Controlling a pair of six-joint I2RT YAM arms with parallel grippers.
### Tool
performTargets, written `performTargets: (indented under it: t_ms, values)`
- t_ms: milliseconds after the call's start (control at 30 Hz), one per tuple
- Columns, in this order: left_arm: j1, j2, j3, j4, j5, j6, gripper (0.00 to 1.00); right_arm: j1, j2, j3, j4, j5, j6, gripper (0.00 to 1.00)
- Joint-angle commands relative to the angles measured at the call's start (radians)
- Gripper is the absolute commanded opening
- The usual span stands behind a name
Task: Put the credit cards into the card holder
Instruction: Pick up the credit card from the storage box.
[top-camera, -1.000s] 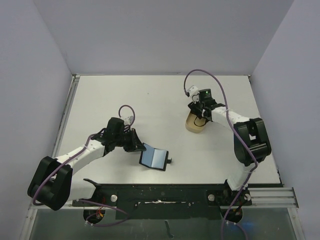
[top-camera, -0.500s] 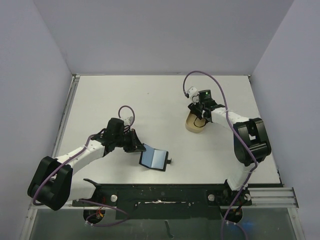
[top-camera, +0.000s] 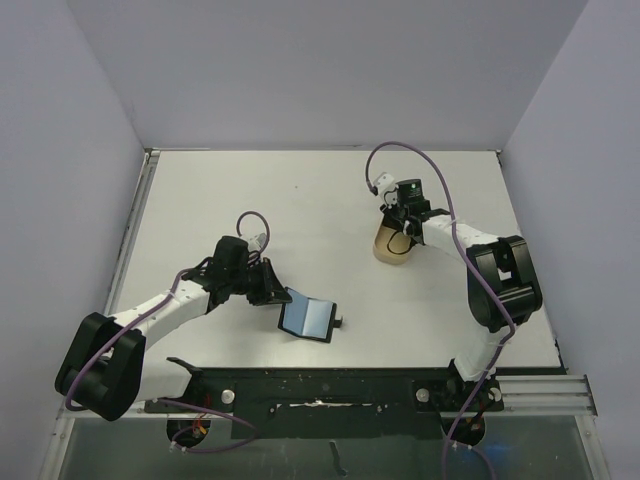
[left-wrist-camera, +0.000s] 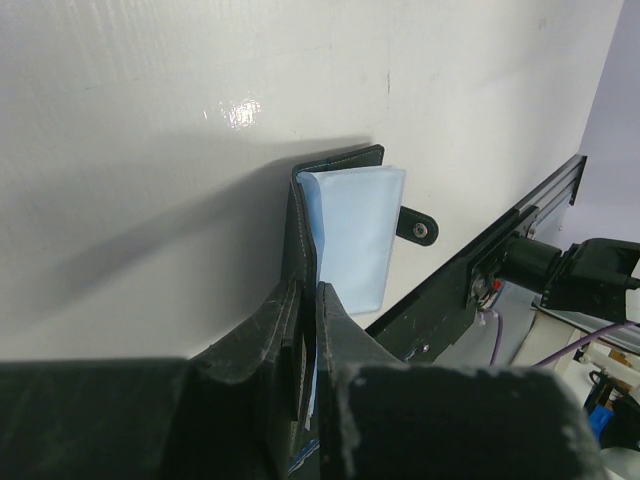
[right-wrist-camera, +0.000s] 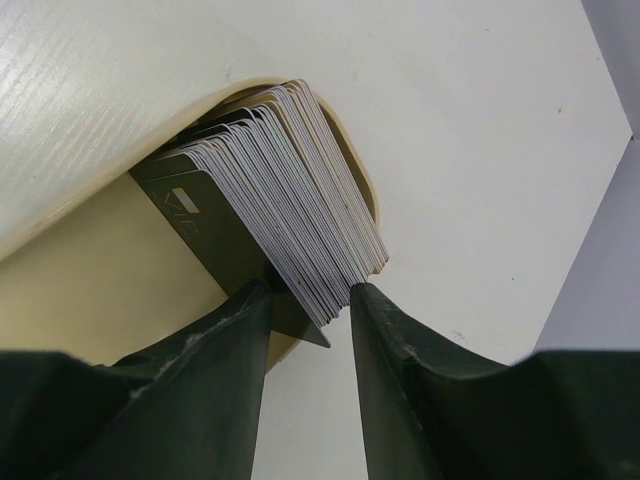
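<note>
Right wrist: your right gripper (right-wrist-camera: 310, 300) straddles the credit cards (right-wrist-camera: 290, 190) in the tray (right-wrist-camera: 100, 290), pinch unclear; your left gripper (left-wrist-camera: 308, 292) clamps the card holder (left-wrist-camera: 355, 230). Next, lift one card.

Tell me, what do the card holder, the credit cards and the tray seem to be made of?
Card holder: probably leather or imitation, matte black with stitched edge; inner panels smooth bluish, perhaps plastic. Credit cards: thin stiff plastic, judging by clean layered edges. Tray: smooth beige, likely plastic; unsure.

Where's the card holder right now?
Top view: the card holder lies open left of centre, near the base rail, one flap pinched by the left gripper.
</note>
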Motion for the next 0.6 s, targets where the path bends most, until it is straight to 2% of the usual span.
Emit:
performTargets:
  t_ms: [0,167,400,567]
  values:
    - [0.007,-0.016,0.012,0.031,0.013,0.002,0.0,-0.004,0.0,0.014,0.069,0.025,-0.008,0.36]
    - [0.007,-0.015,0.013,0.033,0.012,0.002,0.0,-0.003,-0.006,0.01,0.067,0.029,-0.006,0.29]
    - [0.009,-0.012,0.015,0.033,0.013,-0.002,0.0,-0.002,-0.027,0.016,0.053,0.04,0.005,0.1]
    - [0.008,-0.015,0.016,0.033,0.01,-0.007,0.0,0.012,-0.071,0.029,-0.008,0.019,0.026,0.05]
